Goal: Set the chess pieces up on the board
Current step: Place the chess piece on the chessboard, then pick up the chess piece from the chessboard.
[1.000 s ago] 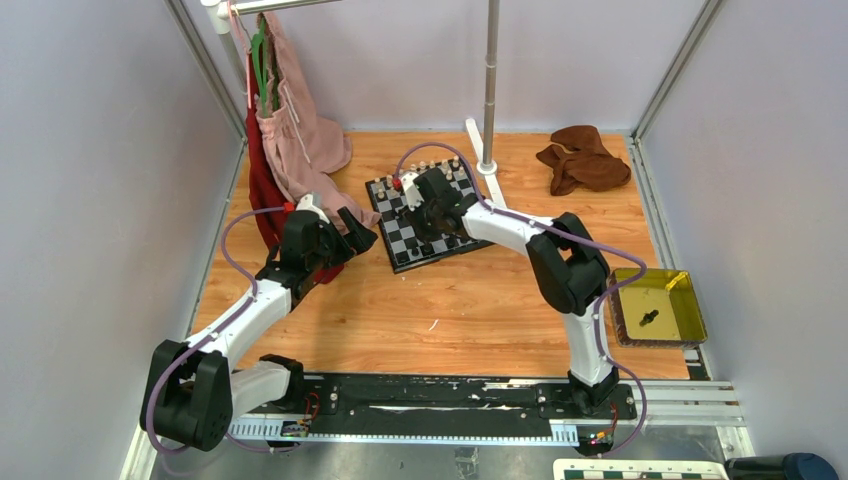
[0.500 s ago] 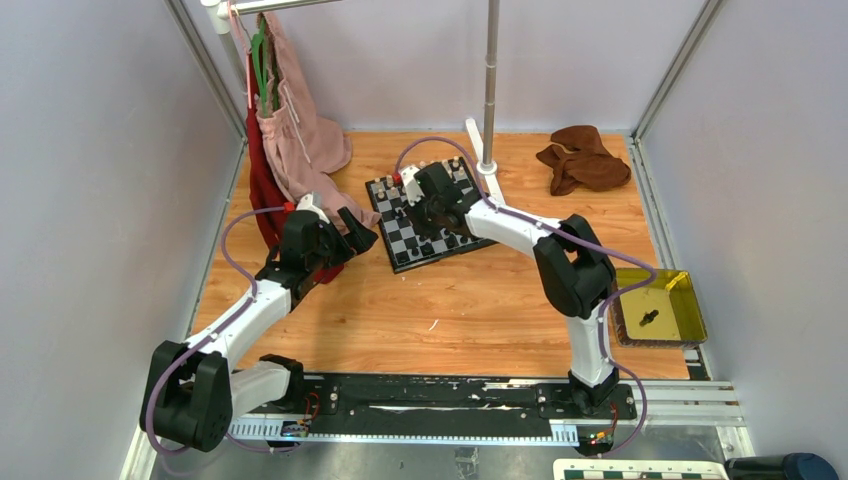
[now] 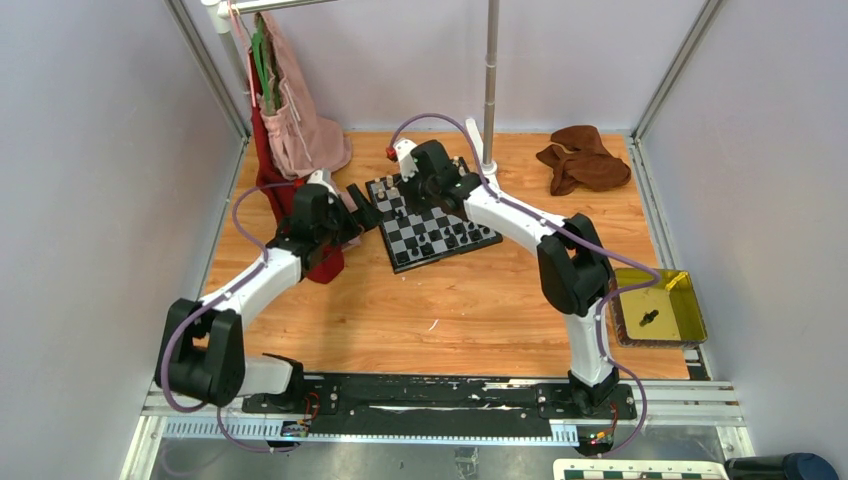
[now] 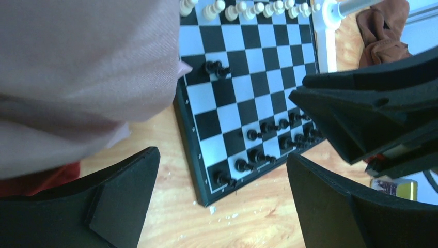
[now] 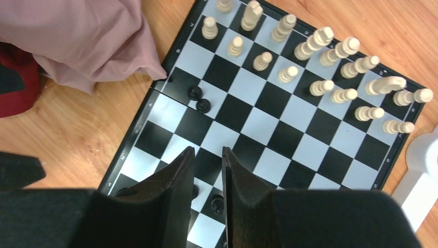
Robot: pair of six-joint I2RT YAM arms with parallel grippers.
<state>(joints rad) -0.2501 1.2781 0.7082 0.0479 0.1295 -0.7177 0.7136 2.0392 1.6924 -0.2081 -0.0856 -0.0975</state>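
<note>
The board point(image 3: 428, 228) lies at mid-table, angled. Cream chess pieces point(image 5: 310, 67) stand in two rows along its far edge. Black chess pieces point(image 4: 268, 144) crowd the near edge, and two more black ones point(image 5: 199, 99) sit close together by the left edge. My right gripper point(image 5: 206, 153) hovers over the board's middle, open by a narrow gap, with squares and black pieces showing between its fingers. My left gripper point(image 4: 223, 155) is wide open beside the board's near-left corner, over bare wood and holding nothing.
Pink cloth point(image 4: 88, 62) hangs against the board's left edge, with a red garment point(image 3: 275, 190) behind it. A white pole base point(image 5: 423, 170) stands by the board's far right corner. A brown cloth point(image 3: 583, 158) and a yellow tray point(image 3: 657, 308) lie to the right.
My right gripper has moved from the board's middle toward its far side, its jaws slightly wider. My left arm has swung forward to the board's left edge.
</note>
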